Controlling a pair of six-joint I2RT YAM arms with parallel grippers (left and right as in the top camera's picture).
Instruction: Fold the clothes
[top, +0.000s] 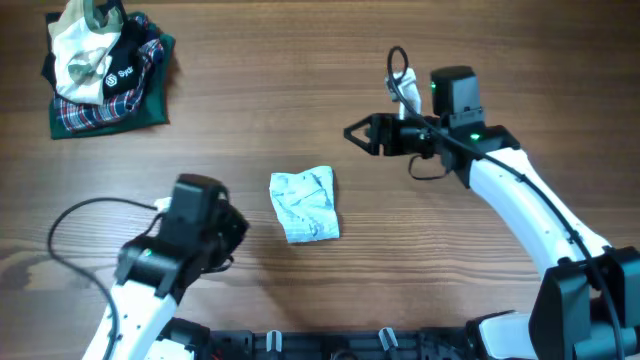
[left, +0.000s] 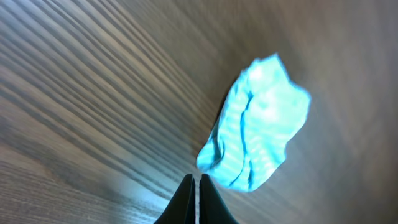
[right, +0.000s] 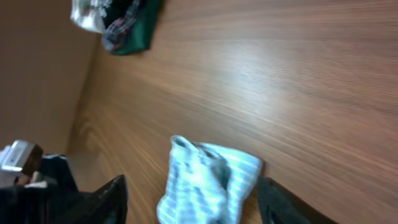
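The pale blue-and-white checked garment (top: 305, 205) lies crumpled in a small folded bundle on the wooden table, near the middle. It also shows in the left wrist view (left: 258, 130) and the right wrist view (right: 208, 183). My left gripper (top: 228, 235) is shut and empty, low at the garment's left, apart from it; its closed fingertips (left: 199, 183) show just below the bundle. My right gripper (top: 362, 134) is open and empty, above and to the right of the garment, its fingers (right: 196, 202) spread wide on either side of it in view.
A pile of other clothes (top: 105, 65), dark green-and-red plaid with a black logo garment and white cloth, sits at the far left corner; it also shows in the right wrist view (right: 121, 22). The table's near edge has clamps and cables (top: 330, 345).
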